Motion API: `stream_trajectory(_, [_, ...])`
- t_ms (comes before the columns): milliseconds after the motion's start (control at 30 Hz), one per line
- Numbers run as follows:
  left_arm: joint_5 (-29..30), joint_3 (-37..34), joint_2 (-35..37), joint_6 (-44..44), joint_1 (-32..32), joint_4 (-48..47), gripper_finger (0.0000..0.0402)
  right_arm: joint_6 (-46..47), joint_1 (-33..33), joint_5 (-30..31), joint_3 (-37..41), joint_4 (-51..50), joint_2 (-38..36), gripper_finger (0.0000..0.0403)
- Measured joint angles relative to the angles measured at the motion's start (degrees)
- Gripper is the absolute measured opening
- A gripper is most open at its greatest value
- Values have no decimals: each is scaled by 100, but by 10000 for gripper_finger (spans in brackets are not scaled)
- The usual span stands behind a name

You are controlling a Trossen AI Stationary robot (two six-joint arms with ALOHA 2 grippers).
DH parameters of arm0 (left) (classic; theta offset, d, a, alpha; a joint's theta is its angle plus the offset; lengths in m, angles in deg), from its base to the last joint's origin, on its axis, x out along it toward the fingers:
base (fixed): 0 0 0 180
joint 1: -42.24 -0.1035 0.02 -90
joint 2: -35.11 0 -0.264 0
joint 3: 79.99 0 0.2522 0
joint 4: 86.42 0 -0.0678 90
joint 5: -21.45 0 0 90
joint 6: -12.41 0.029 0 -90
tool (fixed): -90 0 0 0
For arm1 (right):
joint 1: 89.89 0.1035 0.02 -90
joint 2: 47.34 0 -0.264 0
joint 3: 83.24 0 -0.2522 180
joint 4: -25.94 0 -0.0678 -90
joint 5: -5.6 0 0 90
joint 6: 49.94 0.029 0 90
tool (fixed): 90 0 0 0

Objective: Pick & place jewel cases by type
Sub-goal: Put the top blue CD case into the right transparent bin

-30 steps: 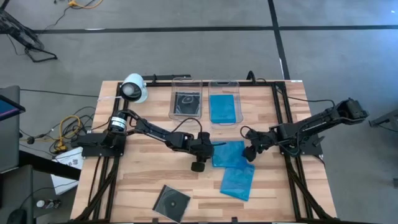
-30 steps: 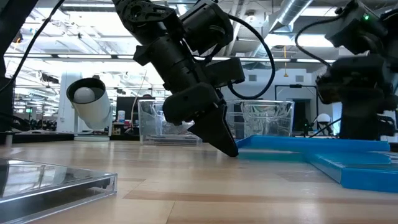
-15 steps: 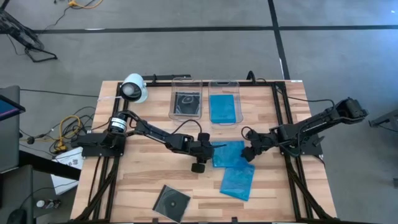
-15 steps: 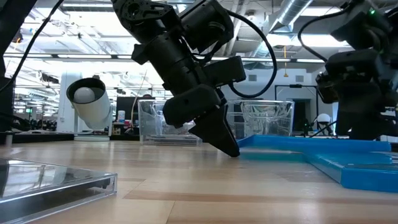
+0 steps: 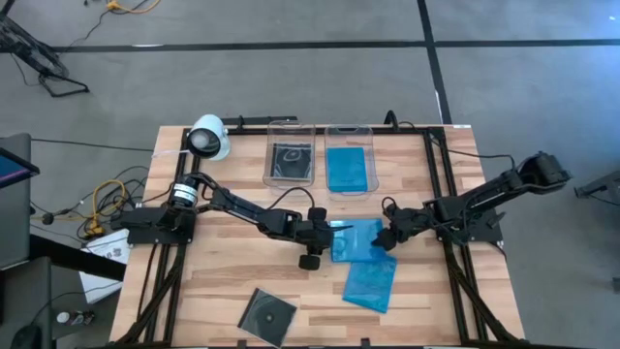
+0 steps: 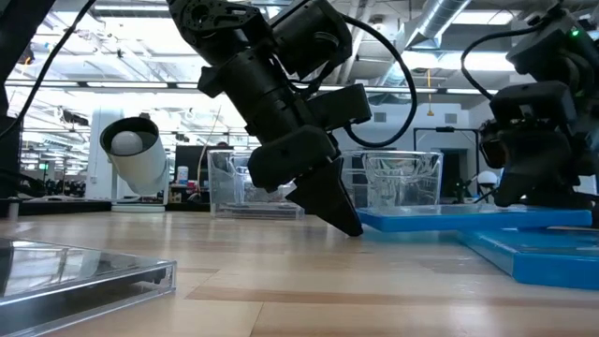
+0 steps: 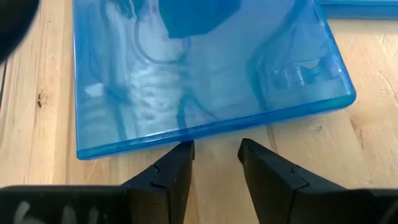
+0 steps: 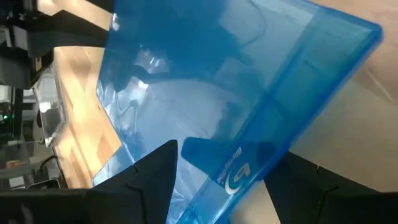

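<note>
Upper blue jewel case (image 5: 355, 239) lay mid-worktop, overlapping a second blue case (image 5: 370, 282) nearer the front edge; a clear/black case (image 5: 267, 312) sat alone at the front left. Two clear tubs at the back: left tub (image 5: 292, 152) with a clear/black case in it, right tub (image 5: 350, 158) with a blue one. Right tool (image 5: 387, 237) was on the right-hand edge of the upper blue case, jaws wide and straddling that edge; in the right wrist view the case (image 8: 236, 112) sat tilted between the fingers, so that side looked lifted off the worktop (image 5: 232, 271). The low view agreed: the far end was raised. Whether the pads were actually clamping I couldn't tell; it read as open around the edge, not a firm grip. Left tool (image 7: 214, 163) sat low at the opposite edge, tips partly apart, just short of the plastic and holding nothing, probably acting as a backstop. Handling, by my read: light, stiff, thin, glossy plastic, so it would slide on wood and slip in the pads. The hinge and lid are brittle. Best hold was across the thickness at mid-edge, pads well onto both faces, modest force, not at a corner.
</note>
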Motion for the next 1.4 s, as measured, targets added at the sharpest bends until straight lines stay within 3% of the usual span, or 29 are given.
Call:
stream_trajectory(267, [12,0,0,-37,2,4,137,-268,-1,-1,14,94,-39,210])
stream_trajectory(667, [126,-20,4,-159,11,-55,137,-905,3,-48,12,1137,-55,106])
stream_trajectory(933, [380,-24,7,-258,20,-96,137,-1294,148,-103,10,1665,-52,90])
stream_trajectory(1167, [488,-31,7,-498,17,-10,137,-1342,526,349,3,1685,-52,83])
stream_trajectory(1400, [529,-31,7,-520,11,17,137,-1365,831,835,3,1658,-52,34])
